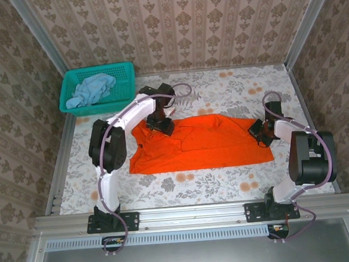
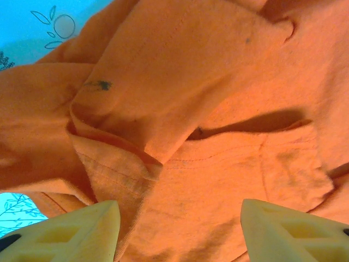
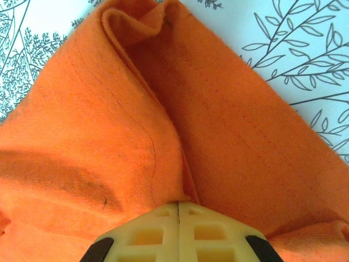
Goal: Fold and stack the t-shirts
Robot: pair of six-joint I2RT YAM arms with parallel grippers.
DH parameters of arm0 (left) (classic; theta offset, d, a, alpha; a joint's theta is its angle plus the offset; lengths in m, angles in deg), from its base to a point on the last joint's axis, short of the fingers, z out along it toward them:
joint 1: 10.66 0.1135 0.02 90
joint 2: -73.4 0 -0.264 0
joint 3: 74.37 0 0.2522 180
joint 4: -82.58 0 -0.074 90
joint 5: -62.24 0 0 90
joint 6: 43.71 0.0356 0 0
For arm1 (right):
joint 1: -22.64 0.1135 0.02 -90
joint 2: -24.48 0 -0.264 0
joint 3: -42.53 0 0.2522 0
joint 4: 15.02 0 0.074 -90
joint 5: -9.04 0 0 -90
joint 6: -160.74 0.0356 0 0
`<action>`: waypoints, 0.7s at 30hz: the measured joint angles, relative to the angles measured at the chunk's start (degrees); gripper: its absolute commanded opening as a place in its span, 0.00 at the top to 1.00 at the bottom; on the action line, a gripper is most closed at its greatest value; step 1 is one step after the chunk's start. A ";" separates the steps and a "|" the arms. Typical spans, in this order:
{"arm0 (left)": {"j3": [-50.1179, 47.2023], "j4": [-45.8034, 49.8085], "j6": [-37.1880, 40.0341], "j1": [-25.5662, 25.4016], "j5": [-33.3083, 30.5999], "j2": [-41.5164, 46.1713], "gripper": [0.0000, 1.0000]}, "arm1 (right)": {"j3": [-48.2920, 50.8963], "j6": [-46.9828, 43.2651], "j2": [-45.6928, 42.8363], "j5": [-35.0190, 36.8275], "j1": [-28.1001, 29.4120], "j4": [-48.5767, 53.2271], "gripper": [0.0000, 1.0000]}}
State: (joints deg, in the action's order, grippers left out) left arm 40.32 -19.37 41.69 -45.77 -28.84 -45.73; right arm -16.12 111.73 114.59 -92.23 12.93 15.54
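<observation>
Orange tee (image 1: 199, 144) is laid flat across mid desk (image 1: 196, 180), spread wide l-to-r, w/ wrinkles & cloth bunched over at its far-left end. Pale blue tee (image 1: 91, 90) is heaped crumpled in basket (image 1: 126, 80), far-left corner.

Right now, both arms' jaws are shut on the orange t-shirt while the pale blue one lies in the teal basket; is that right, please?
Not quite: the left arm's jaws stand open, fingers wide apart over the orange t-shirt, as the left wrist view shows. The right arm's jaws are shut on it, and the pale blue t-shirt lies in the teal basket.
</observation>
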 measured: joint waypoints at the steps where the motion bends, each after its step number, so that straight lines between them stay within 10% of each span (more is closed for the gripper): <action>1: 0.00 0.24 0.48 -0.33 -0.85 -0.33 0.41 | 0.00 0.00 0.00 0.00 0.00 -0.02 1.00; 21: 2.75 1.05 4.09 -3.82 -11.23 -5.70 0.61 | -0.04 -0.02 0.76 0.02 0.00 0.00 1.00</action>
State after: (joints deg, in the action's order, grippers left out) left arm 43.07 -18.32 45.77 -49.60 -40.08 -51.44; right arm -16.16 111.71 115.35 -92.20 12.93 15.54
